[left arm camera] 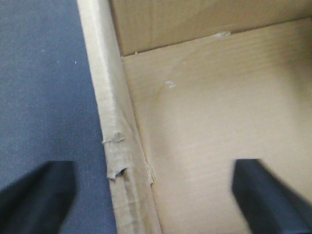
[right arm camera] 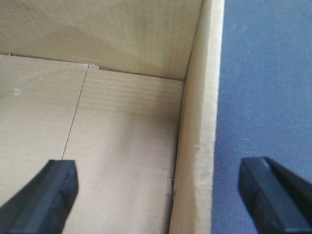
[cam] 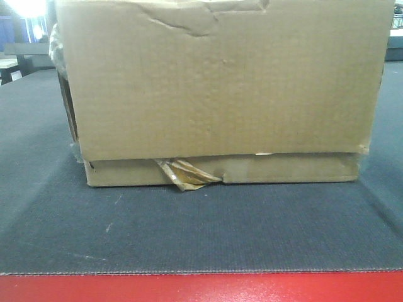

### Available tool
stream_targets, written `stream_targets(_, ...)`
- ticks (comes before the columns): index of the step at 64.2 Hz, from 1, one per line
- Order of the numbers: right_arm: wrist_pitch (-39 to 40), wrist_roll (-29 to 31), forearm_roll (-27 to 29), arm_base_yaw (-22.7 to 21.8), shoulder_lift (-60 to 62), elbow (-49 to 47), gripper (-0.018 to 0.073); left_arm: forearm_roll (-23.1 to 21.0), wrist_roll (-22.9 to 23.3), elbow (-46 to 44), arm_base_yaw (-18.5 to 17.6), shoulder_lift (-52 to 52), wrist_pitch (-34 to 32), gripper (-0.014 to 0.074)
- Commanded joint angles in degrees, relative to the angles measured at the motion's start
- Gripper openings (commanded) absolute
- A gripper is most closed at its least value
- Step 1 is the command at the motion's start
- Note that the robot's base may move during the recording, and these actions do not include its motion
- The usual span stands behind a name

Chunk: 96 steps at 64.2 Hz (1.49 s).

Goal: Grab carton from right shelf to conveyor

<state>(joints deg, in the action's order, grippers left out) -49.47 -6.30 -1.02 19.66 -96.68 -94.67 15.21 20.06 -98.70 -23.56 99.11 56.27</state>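
Observation:
A brown carton [cam: 220, 88] stands on the dark grey conveyor [cam: 201, 233], filling most of the front view, its lower edge torn with loose tape. In the left wrist view my left gripper [left arm camera: 154, 195] is open and straddles the carton's left wall [left arm camera: 114, 146], one finger [left arm camera: 36, 195] over the belt, the other inside the box. My right gripper [right arm camera: 168, 195] is open too, astride the right wall [right arm camera: 200, 146], with one finger [right arm camera: 41, 195] inside and one outside over the belt. The jaws touch nothing. The right shelf is out of view.
The conveyor's red front edge [cam: 201, 288] runs along the bottom of the front view. Dark furniture [cam: 19, 60] stands far back at the left. The carton's floor [right arm camera: 97, 146] shows bare cardboard inside.

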Motion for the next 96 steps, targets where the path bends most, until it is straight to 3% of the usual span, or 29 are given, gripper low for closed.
stream_targets(1, 0.73, 0.62, -0.36, -0.10, 1.05, -0.16, 0.0568, -0.14, -0.04, -0.32, -0.24, -0.49, -0.71, 0.0579)
stream_targets(12, 0.36, 0.62, -0.36, -0.33, 4.78, -0.16, 0.0565, -0.52, -0.04, -0.32, -0.12, -4.65, -0.61, 0.0468)
stream_targets(19, -0.87, 0.62, -0.36, -1.79, 8.45, -0.16, 0.0483, 0.51, -0.17, -0.32, 1.20, -9.18, -0.61, 0.0398)
stream_targets(30, -5.27, 0.87, -0.36, -6.77, 14.16, 0.45, 0.0144, 0.51, -1.92, 3.87, 6.23, -18.62, -2.78, 0.0252)
stream_targets(33, -5.51, 0.87, -0.36, -8.47, 15.92, 1.94, 0.0025, 0.51, -2.05, 6.73, 7.80, -21.66, -3.96, 0.0178)
stream_targets(38, -5.05, 0.87, -0.36, -10.70, 18.73, 5.22, -0.0088, 0.51, -2.05, 12.42, 9.97, -26.18, -6.49, 0.0067)
stream_targets(43, -3.64, 0.97, -0.36, -12.08, 21.98, 10.25, -0.0069, 0.51, -2.05, 18.80, 11.30, -31.15, -8.74, -0.0038)
stream_targets(66, 11.86, 1.40, -0.50, -12.28, 39.67, 41.34, -0.0069, 2.08, -2.05, 48.77, 13.12, -52.15, -21.66, -0.0007)
stream_targets(76, 17.40, 2.05, -0.50, -12.28, 49.55, 52.99, -0.0069, 2.08, -2.05, 59.52, 13.12, -61.63, -23.57, -0.0007)
stream_targets(96, 20.23, 4.09, -0.50, -12.28, 73.50, 64.94, -0.0069, 2.08, -2.05, 67.44, 13.12, -80.20, -23.40, -0.0007)
